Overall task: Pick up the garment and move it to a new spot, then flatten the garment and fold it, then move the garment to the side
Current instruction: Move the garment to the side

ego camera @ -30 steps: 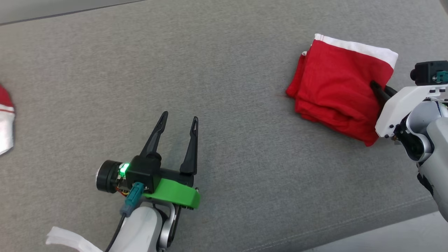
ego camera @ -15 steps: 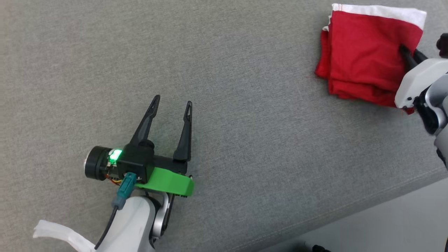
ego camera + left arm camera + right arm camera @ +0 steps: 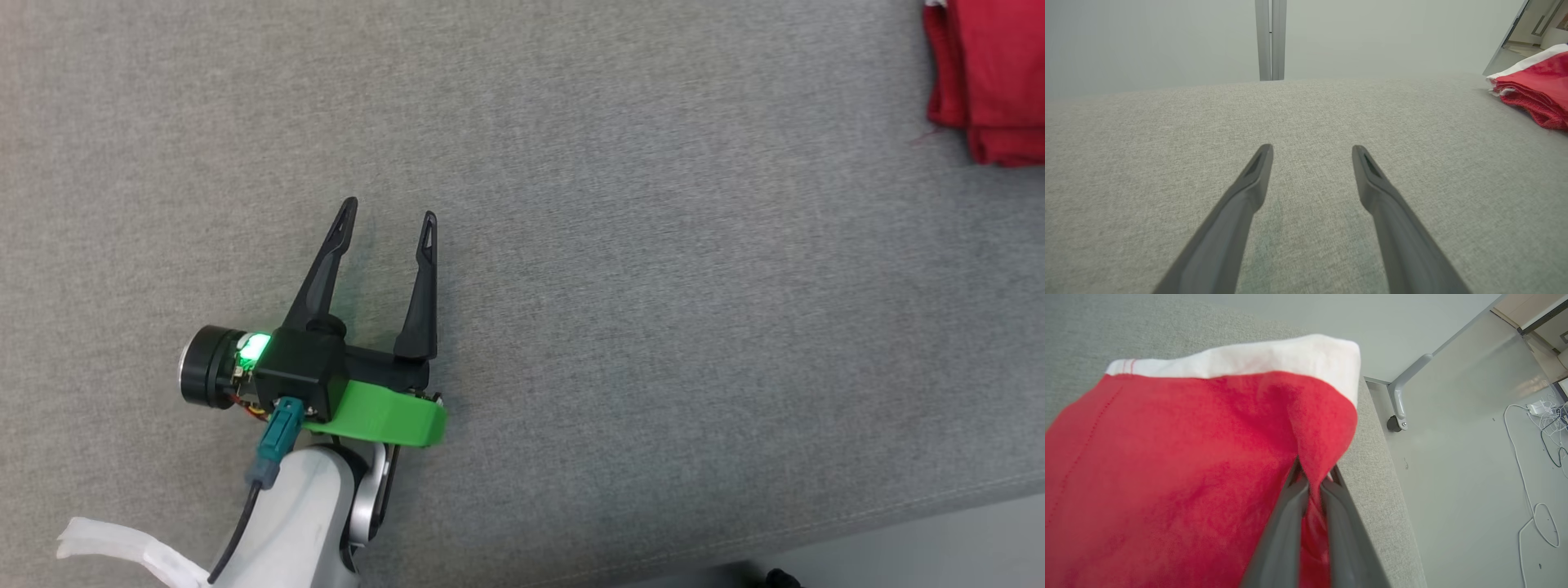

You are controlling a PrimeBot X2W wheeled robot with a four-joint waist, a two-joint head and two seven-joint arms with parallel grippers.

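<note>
The garment [image 3: 992, 73] is a folded red cloth with a white band, lying at the top right corner of the head view on the grey cushion. In the right wrist view my right gripper [image 3: 1314, 473] is shut on a red fold of the garment [image 3: 1180, 465] near its right edge, close to the cushion's border. My left gripper [image 3: 388, 220] stands open over bare grey fabric at the lower left, nothing between its fingers. In the left wrist view the garment [image 3: 1537, 87] lies far off to the right of my left gripper [image 3: 1312, 153].
The grey cushion [image 3: 653, 286] ends in a seamed front edge at the lower right of the head view. Beyond the cushion's side edge, the right wrist view shows pale floor, a wheeled metal leg [image 3: 1398, 400] and white cables [image 3: 1535, 465].
The head camera has swung, sending the garment to the top right corner and the right arm out of the head view. The right gripper stays shut on the garment; the left stays open.
</note>
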